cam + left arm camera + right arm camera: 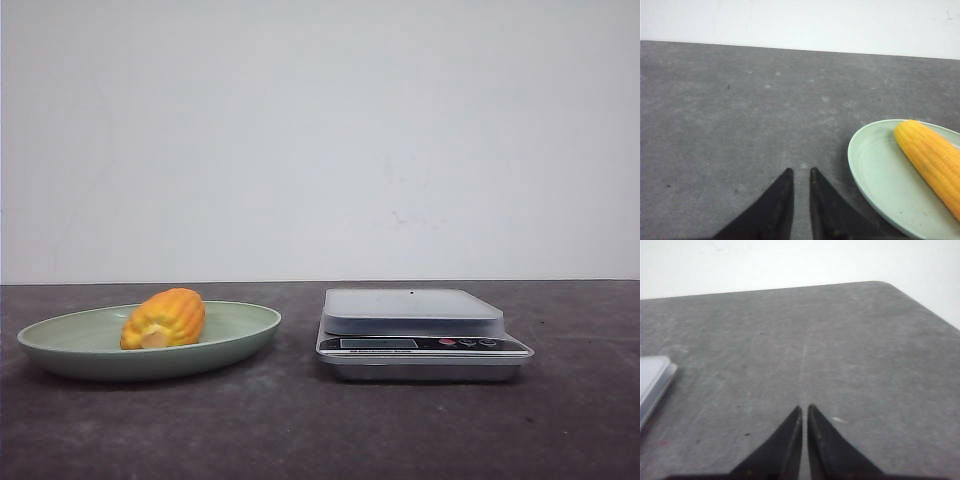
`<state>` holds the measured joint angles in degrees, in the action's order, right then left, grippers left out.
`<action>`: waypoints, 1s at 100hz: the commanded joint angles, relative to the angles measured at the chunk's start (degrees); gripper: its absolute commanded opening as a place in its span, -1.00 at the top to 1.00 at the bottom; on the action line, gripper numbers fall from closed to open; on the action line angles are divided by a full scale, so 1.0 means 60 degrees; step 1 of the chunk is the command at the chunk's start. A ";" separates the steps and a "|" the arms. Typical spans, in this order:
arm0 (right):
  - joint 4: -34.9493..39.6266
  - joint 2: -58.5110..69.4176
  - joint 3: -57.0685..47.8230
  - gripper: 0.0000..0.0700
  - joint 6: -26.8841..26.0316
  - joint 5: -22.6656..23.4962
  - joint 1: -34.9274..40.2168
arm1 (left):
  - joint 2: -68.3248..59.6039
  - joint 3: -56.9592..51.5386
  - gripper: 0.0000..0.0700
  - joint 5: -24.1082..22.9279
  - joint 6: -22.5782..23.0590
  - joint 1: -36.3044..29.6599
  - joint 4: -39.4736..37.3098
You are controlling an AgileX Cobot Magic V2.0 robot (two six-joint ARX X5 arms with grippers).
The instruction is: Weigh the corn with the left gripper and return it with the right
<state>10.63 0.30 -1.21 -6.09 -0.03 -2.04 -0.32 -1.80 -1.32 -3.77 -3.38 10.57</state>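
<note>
From the front, the corn (164, 318), stubby, orange-yellow, pale cut end forward, lies in a green plate (60, 345) toward the surface's (300, 430) left edge, beside a scale (420, 335). The left tool (800, 172) hangs nearly pressed together, empty, near the plate. The right tool (804, 409) likewise, over bare surface.

The left wrist view cuts off the corn (932, 160) and its plate (875, 172). Only a corner of the scale (652, 382) shows in the right wrist view; its display (378, 343) is unreadable.

Orange-yellow corn (165, 318) on pale green plate (60, 345), silver-grey scale (420, 335), dark grey mottled table (300, 430).
</note>
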 commanded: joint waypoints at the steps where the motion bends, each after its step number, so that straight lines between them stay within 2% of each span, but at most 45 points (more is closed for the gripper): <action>1: -0.0051 -0.0011 0.0095 0.97 0.0175 0.0036 0.0066 | 0.0015 0.0164 0.95 0.0007 0.0120 0.0007 0.0029; 100: -0.0273 -0.0011 0.0095 0.97 0.0160 0.0011 0.0066 | 0.0015 0.0164 0.95 0.0007 0.0120 0.0007 0.0029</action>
<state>9.72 0.30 -0.91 -5.76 0.05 -1.65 -0.32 -1.80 -1.32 -3.77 -3.38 10.57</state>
